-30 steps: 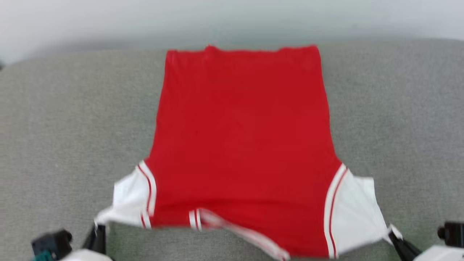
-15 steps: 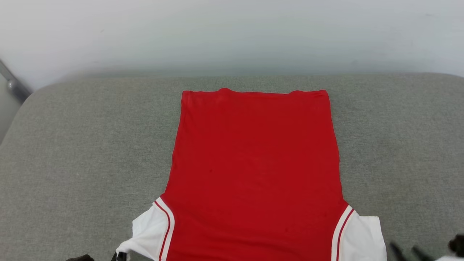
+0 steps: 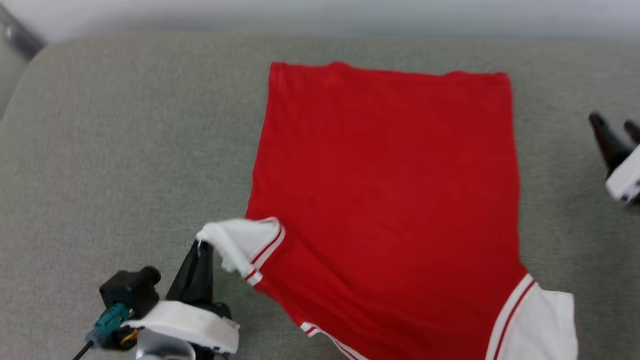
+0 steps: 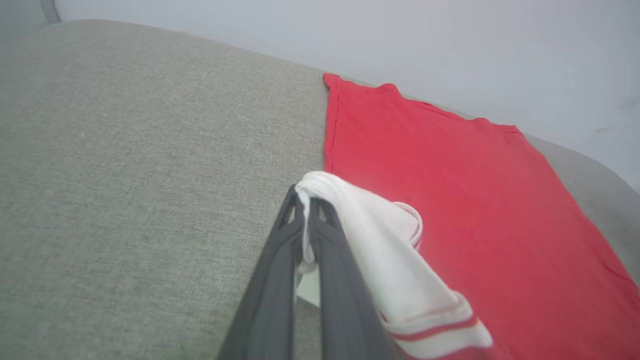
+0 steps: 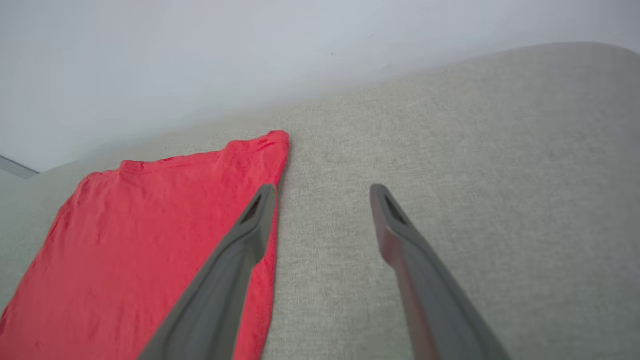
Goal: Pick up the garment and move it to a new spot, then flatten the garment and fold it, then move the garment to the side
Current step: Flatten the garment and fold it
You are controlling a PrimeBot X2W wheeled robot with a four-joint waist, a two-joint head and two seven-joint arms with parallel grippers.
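Observation:
The garment (image 3: pixel 390 200) is a red T-shirt with white sleeves, spread plain side up on the grey cushion (image 3: pixel 125 150), hem at the far end. My left gripper (image 3: pixel 200 247) is shut on the white left sleeve (image 3: pixel 240 242) and holds it lifted and out beside the red body's left edge; the same pinch shows in the left wrist view, gripper (image 4: pixel 302 197), sleeve (image 4: pixel 380 240). My right gripper (image 3: pixel 612 122) stands open over bare cushion beyond the garment's right edge, with nothing between its fingers (image 5: pixel 255 215). The right sleeve (image 3: pixel 542 325) lies flat at the near right.
A pale wall (image 3: pixel 350 12) runs behind the cushion's far edge. A dark metal bar (image 3: pixel 17 37) slants at the far left corner. Bare grey cushion lies on both sides of the garment (image 5: pixel 150 240).
The right gripper has opened, let go of the right sleeve and moved away up the right side. The left gripper has lifted its sleeve and carried it toward the far side, still beside the body. The camera has shifted.

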